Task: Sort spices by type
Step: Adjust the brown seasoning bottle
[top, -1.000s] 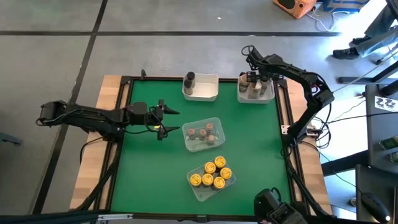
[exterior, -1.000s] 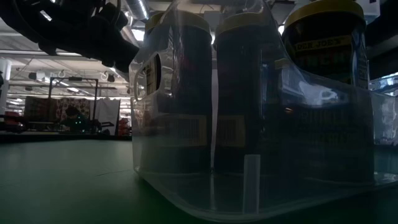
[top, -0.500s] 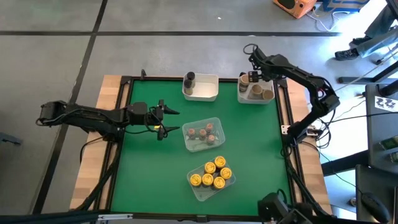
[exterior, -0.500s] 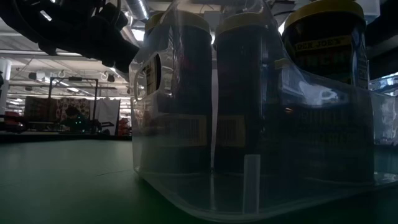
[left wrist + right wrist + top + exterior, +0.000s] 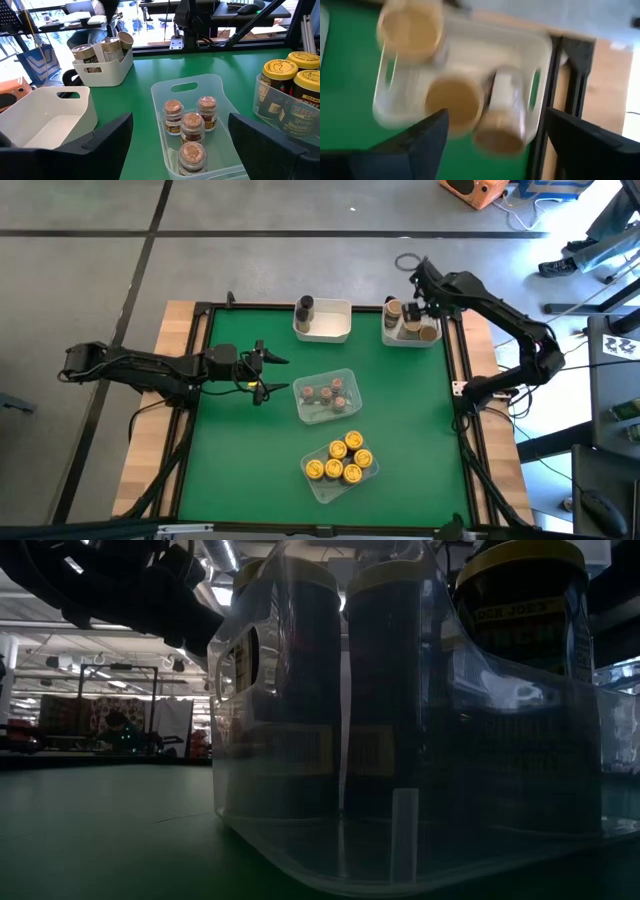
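Note:
In the high view my left gripper [image 5: 272, 374] hovers open over the green mat, left of a clear tray of reddish-brown-topped jars [image 5: 325, 395]; its wrist view shows those jars [image 5: 190, 125] ahead between the fingers. Yellow-lidded jars [image 5: 342, 460] stand in a second clear tray nearer the near edge and fill the low view [image 5: 400, 690]. A taller dark grey jar [image 5: 304, 308] stands in a white bin [image 5: 330, 325]. My right gripper [image 5: 427, 302] is open above the right white bin [image 5: 410, 332], which holds three tan-lidded jars [image 5: 455, 102], one lying tilted [image 5: 502, 115].
A raised black frame [image 5: 455, 380] borders the mat, with wooden strips outside it. Open green mat [image 5: 230, 450] lies left of the two trays and on their right [image 5: 420, 420]. In the left wrist view the dark grey jar's white bin [image 5: 45, 115] stands close by.
My right gripper has risen and is still over the right white bin, and its arm has swung right. A tan-lidded jar that it covered at the bin's right end now shows. The left arm has kept still.

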